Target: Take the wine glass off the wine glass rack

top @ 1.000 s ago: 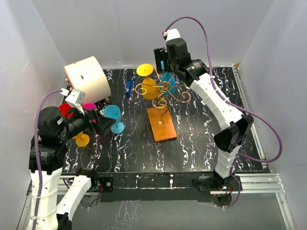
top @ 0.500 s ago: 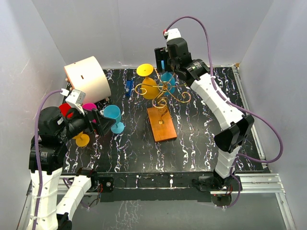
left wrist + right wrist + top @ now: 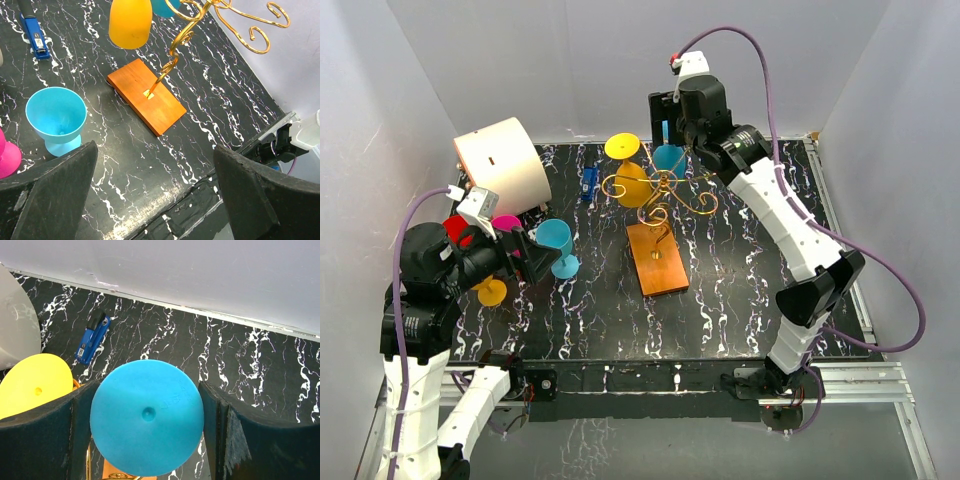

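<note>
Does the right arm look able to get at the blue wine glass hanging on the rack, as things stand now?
Yes. The right gripper hangs at the blue wine glass, one finger on each side of its round foot. It grips the foot.

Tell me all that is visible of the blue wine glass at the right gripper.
The blue wine glass is turquoise, matte, seemingly plastic. It is upside down, round foot upward with a small centre dimple, bowl mostly hidden beneath. It sits at the top of the gold wine glass rack. The right gripper holds the foot's rim from both sides.
</note>
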You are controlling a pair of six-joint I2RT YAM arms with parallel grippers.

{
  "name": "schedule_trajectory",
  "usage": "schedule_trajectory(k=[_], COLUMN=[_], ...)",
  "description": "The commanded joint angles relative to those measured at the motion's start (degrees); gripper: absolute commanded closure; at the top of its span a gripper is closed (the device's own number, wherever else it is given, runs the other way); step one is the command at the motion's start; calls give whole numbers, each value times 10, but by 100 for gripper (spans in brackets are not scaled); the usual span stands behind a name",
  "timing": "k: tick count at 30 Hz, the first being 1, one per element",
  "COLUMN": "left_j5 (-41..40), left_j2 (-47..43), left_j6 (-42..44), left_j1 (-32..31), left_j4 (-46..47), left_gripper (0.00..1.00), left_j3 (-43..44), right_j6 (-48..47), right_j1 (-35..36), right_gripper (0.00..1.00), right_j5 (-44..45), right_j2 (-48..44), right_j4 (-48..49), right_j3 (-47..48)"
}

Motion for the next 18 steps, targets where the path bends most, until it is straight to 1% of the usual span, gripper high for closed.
schedule_trajectory(k=[1,11,18], left_j5=[3,7,9], left_j2=[-2,-2,0], left_j6=[-2,-10,-11], left_j1=[-2,-2,-2], left_j4=[-3,-2,-2], left_gripper=[1,1,1], left_j3=[12,14,16], right_j6=[3,3,5], right_j1=[2,-3,-19], right_gripper=[41,41,41], right_j5=[25,51,37], right_j2=[-39,-35,-25], right_j4=[27,19,26], right_j3=[-4,-6,-10])
